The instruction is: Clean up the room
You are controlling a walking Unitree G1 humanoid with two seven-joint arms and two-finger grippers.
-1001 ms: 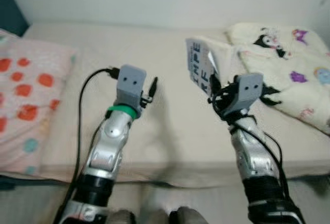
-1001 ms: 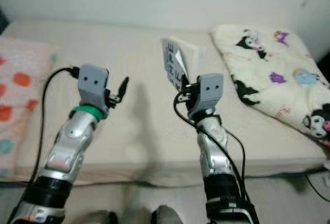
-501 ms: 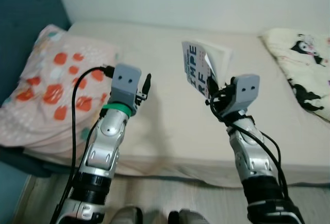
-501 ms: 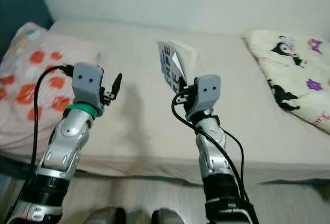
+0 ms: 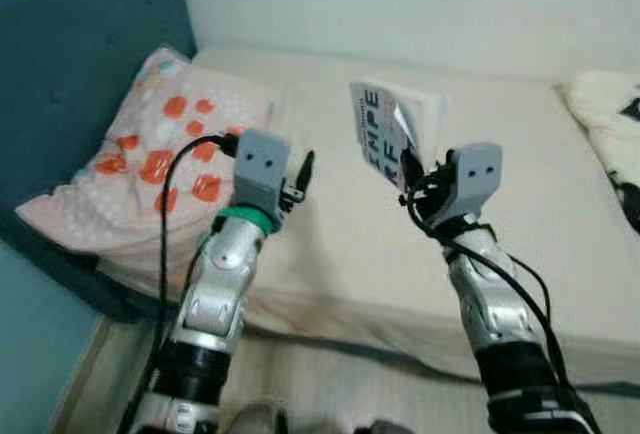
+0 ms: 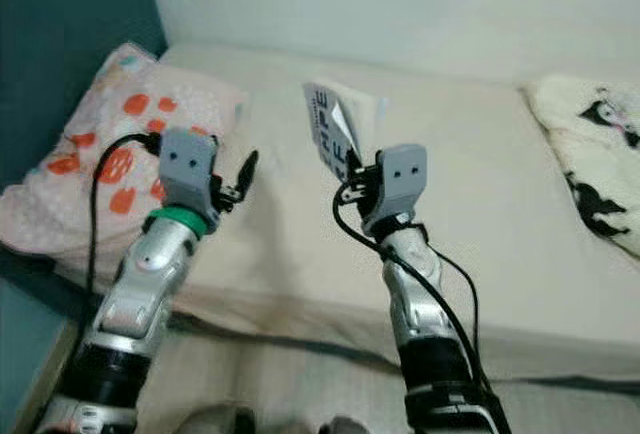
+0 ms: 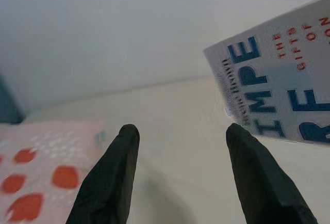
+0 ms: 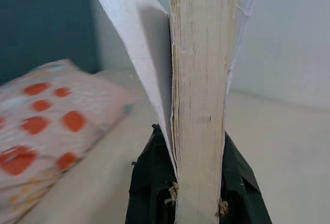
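A white paperback book with blue and red cover lettering is held upright above the bed, and my right gripper is shut on its lower edge. The right wrist view looks straight at the book's page edges, with a black finger on each side. My left gripper is raised over the bed to the left of the book, open and holding nothing. Its two black fingers stand apart, and the book cover is beyond them.
A beige bed spreads before me against a white wall. A pink pillow with orange spots lies at its left end by a dark teal headboard. A cream blanket with cartoon prints lies at the right. Pale floor runs below.
The camera has swung left: the pillow and headboard came further into view and the blanket slid toward the right edge. Both arms hold the same pose, the book still gripped.
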